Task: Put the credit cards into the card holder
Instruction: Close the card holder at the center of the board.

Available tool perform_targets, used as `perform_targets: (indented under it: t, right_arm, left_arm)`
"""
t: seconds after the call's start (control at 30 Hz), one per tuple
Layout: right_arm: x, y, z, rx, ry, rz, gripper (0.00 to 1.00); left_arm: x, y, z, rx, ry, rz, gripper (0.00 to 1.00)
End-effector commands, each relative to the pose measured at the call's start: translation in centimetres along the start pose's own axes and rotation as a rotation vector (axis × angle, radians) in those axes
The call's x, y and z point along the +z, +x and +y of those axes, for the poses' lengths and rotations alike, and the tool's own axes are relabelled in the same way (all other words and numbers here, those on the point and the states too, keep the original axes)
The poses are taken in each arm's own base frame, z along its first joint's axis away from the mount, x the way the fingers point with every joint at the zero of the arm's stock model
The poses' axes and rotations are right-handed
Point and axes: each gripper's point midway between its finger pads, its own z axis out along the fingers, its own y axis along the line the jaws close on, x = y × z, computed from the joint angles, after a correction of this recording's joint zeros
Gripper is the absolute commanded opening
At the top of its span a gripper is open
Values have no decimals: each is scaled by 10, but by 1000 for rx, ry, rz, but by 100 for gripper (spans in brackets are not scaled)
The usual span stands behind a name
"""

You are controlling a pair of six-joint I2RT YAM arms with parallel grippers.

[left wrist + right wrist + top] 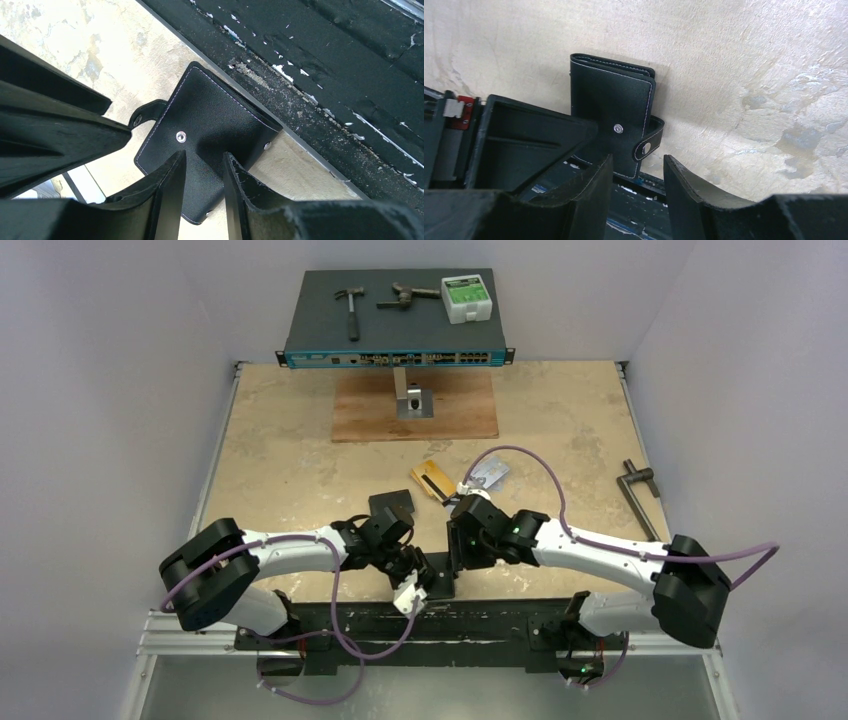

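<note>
**Black card holder (pixel 441 583) shut at the desk's near edge**

Folded closed, it lies on the desk (pixel 300 460) against the dark rail (pixel 325 60), with its snap tab unfastened and sticking out to one side. The left hand (pixel 205 155) sits right over its face, fingers slightly apart and clamped on nothing. The right hand (pixel 637 162) is just beside it, its fingers also apart and empty. Farther back on the desk, a gold-orange card (pixel 432 478) and a silver-grey card (pixel 487 474) lie near each other.

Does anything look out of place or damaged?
Yes: the card holder lies askew at the near edge of the table, one corner against the black rail, its snap tab undone. The rail's paint is chipped.
</note>
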Motion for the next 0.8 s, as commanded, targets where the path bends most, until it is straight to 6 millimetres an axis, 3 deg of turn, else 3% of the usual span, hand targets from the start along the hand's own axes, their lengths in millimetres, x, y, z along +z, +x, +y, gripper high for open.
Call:
perform_targets:
  t: [0.0,0.37,0.77]
  right_arm:
    - [0,-9,11,-27,-25,-2,41]
    - [6,-6,8,-30,-2,19,29]
    - [-7,-17,-7,-13,70,-30,9]
  left_arm:
    - [-3,2,2,-24,-19,13,32]
    - [-2,2,1,-31,-22,13,32]
    - [-3,3,-3,-41,-14,16,31]
